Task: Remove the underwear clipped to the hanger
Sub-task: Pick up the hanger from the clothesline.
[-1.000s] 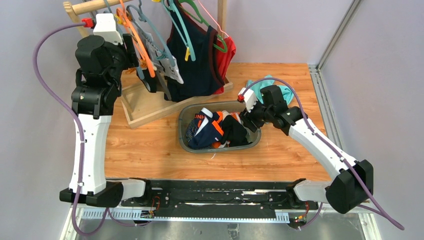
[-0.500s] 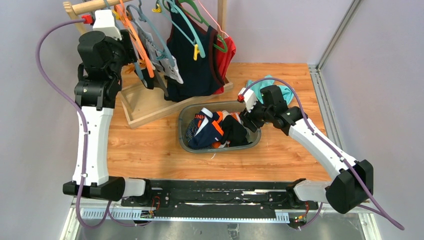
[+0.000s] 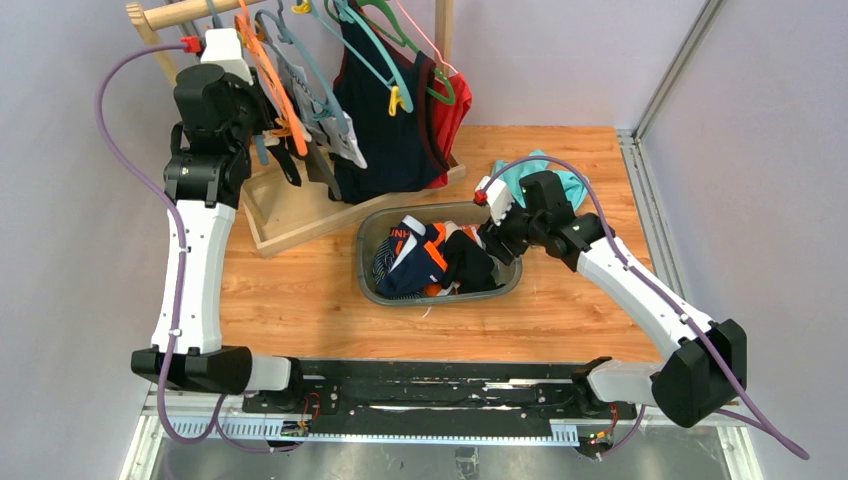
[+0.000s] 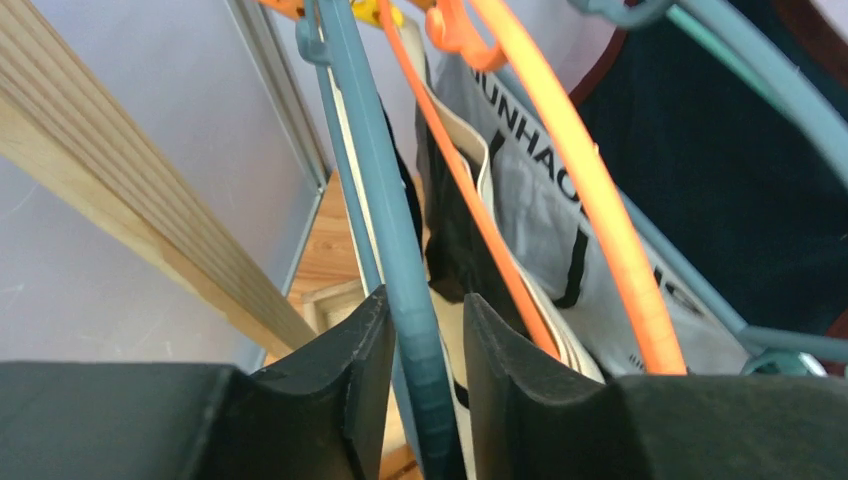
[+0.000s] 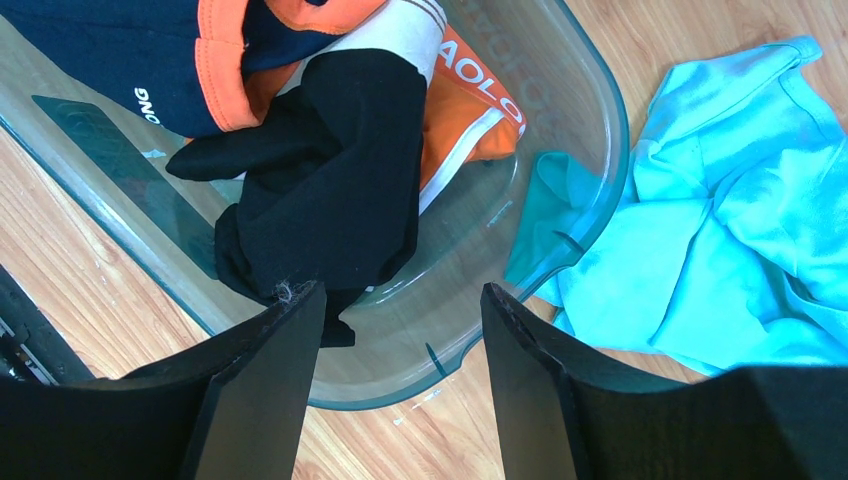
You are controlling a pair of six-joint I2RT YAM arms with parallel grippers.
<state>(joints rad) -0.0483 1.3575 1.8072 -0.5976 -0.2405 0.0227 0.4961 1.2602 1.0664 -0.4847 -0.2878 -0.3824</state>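
Observation:
Small underwear hangs clipped on hangers on the wooden rack: a white-grey pair with black lettering [image 4: 540, 200] [image 3: 338, 135] and a black pair with a beige band [image 4: 450, 250] beside it. My left gripper [image 4: 425, 305] [image 3: 272, 125] is up at the rack. Its jaws stand close on either side of a blue hanger bar [image 4: 385, 200], with a narrow gap showing on the right. My right gripper [image 5: 400, 300] [image 3: 490, 245] is open and empty over the right end of the clear basket [image 5: 600, 130], just above a black garment [image 5: 330, 170] lying in it.
An orange hanger [image 4: 590, 200] and a navy tank top with red trim [image 3: 390, 140] hang right of the blue hanger. The basket [image 3: 440, 298] holds several garments. A teal cloth [image 5: 720, 230] lies on the table behind it. The rack's wooden base [image 3: 290, 215] stands at back left.
My left arm has swung right and in toward the rack, and the hangers have shifted slightly right. My right arm has not moved.

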